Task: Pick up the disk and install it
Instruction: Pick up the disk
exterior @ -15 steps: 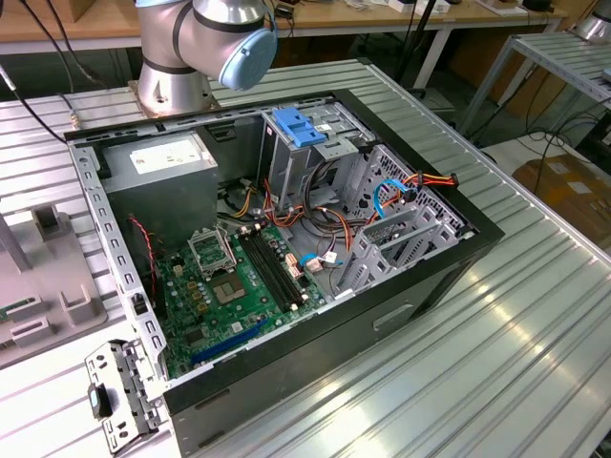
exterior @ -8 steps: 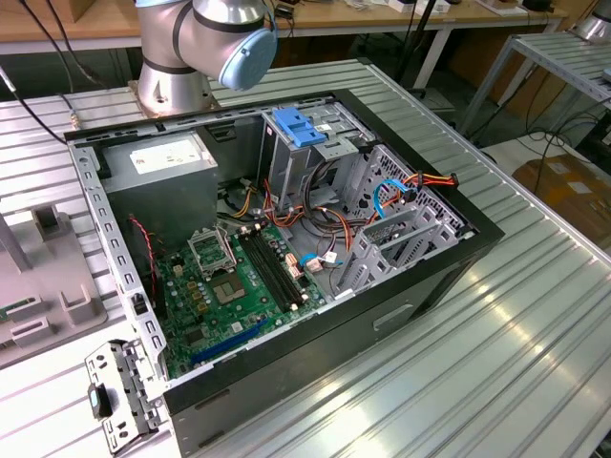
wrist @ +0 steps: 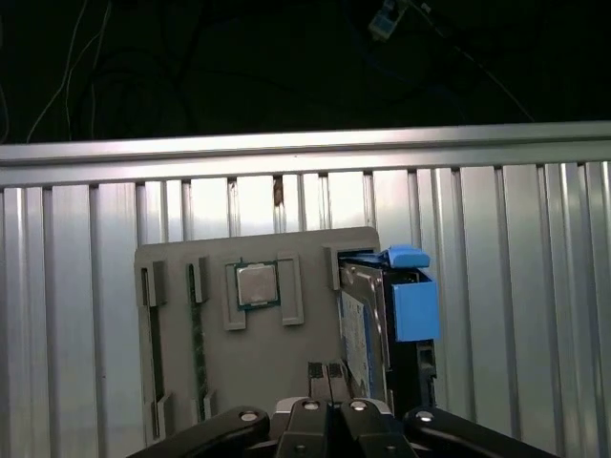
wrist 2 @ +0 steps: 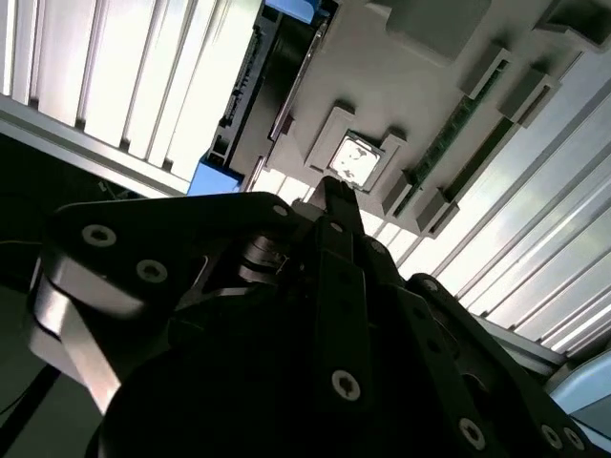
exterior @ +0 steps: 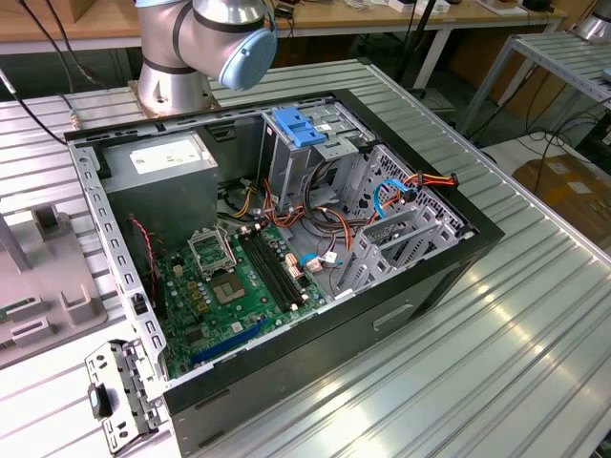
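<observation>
— Where is the disk point(wrist: 366, 329)?

— It stands on its edge in a slot of the grey fixture tray point(wrist: 258, 367), its blue side rails point(wrist: 413, 307) facing outward. The second wrist view shows the disk point(wrist 2: 274, 86) in the same slot of the tray point(wrist 2: 420, 86). The tray lies flat on the ribbed metal counter point(wrist: 76, 286).

— And the end effector point(wrist: 326, 375)?

— Clenched, with nothing between its fingertips point(wrist: 316, 378). They meet over the tray, just beside the disk and apart from it. In the second wrist view the end effector point(wrist 2: 334, 191) tapers to a single closed tip.

— What else sits in the tray?

— A processor chip point(wrist: 255, 284) in a square pocket and a memory stick point(wrist: 198, 334) on edge in a narrow groove.

— And the computer?

— In the exterior view the open computer case point(exterior: 410, 296) lies on the counter point(exterior: 496, 363). Inside are a green motherboard point(exterior: 239, 286), a grey power supply point(exterior: 162, 172) and a metal drive cage point(exterior: 401, 234) with loose cables around it. A blue latch point(exterior: 298, 126) tops the taller cage behind. The robot arm point(exterior: 205, 38) rises at the far side of the case.
</observation>
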`<state>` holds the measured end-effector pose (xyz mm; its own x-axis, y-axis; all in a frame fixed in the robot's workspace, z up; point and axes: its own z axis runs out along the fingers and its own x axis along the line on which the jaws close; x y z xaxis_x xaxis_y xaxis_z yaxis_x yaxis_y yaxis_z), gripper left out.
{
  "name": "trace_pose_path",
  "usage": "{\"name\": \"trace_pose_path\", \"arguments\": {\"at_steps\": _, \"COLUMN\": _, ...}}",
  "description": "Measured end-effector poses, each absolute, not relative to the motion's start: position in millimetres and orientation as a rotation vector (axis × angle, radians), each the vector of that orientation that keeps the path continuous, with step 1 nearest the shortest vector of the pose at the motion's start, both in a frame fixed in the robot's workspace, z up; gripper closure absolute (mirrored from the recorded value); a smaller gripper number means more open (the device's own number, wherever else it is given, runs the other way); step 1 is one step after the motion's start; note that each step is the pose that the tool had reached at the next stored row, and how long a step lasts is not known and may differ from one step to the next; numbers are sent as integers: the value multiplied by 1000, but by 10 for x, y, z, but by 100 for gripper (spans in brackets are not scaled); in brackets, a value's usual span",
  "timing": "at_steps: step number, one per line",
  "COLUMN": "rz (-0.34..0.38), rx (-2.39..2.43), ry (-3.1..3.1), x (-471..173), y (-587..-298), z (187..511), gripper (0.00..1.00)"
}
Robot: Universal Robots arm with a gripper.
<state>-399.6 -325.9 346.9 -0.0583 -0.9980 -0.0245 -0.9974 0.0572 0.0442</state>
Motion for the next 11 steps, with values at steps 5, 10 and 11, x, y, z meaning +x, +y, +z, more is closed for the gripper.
{"name": "trace_pose_path", "arguments": {"at_steps": 5, "rz": -77, "rx": 2147, "ry": -2275, "x": -3996, "y": -3259, "z": 3469, "gripper": 76}}
{"name": "trace_pose_path", "arguments": {"at_steps": 10, "rz": -77, "rx": 2146, "ry": -2276, "x": -3997, "y": -3259, "z": 3469, "gripper": 58}}
{"name": "trace_pose_path", "arguments": {"at_steps": 11, "rz": -77, "rx": 2146, "ry": -2276, "x": -3996, "y": -3259, "z": 3469, "gripper": 58}}
